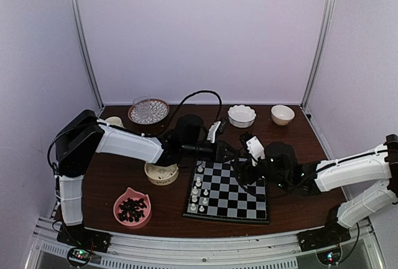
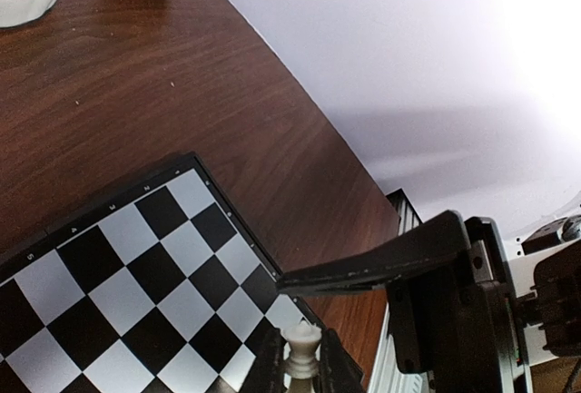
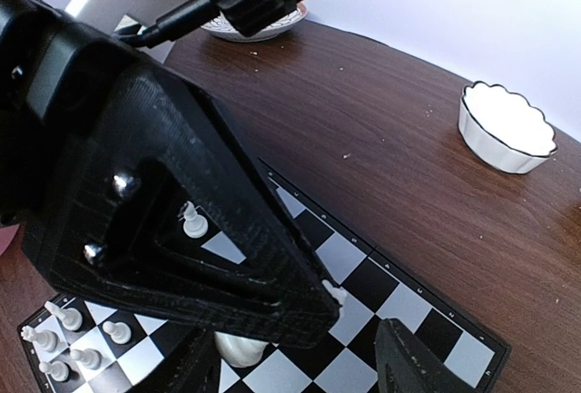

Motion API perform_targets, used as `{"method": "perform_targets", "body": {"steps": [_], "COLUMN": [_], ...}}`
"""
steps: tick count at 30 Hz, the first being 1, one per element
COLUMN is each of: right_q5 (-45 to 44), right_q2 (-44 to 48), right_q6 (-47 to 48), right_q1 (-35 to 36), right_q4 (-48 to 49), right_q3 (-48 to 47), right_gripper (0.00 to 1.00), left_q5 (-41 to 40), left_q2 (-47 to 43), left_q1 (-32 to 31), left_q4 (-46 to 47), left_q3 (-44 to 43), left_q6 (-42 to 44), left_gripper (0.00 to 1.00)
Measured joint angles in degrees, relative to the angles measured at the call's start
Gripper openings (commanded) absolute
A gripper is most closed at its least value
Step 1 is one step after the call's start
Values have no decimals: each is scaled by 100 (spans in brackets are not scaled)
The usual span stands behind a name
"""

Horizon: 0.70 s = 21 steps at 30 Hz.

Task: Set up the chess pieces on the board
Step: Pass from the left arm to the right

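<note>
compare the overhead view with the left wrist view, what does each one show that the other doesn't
Only overhead: a pink bowl of dark pieces, a glass on a patterned plate, and white pieces standing along the left side of the board. Only left wrist: one white piece pinched in the left gripper. Both: the board, the scalloped white dish and the small cream bowl.

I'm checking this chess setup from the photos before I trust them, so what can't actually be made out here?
Right gripper: open, but in the right wrist view its own black finger covers much of the board.
White piece between the left gripper's fingers: base cut off by the left wrist view's bottom edge.
Chess pieces on the board, top view: too small to tell types.
</note>
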State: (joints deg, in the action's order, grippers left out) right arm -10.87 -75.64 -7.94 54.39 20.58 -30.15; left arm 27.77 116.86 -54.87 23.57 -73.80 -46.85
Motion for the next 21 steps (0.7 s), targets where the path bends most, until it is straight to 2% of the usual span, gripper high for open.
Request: {"method": "perform_targets", "body": {"steps": [21], "right_q5": [-133], "right_q2": [282], "right_q6": [4], "right_q1": [44], "right_q4": [-205], "right_q3": [11], "right_gripper": [56], "left_q5": [-234], "left_q2": [-249], "left_q1": [-2], "left_q4": [168], "left_q3": [146], "left_q6": [197], "left_gripper": [9]}}
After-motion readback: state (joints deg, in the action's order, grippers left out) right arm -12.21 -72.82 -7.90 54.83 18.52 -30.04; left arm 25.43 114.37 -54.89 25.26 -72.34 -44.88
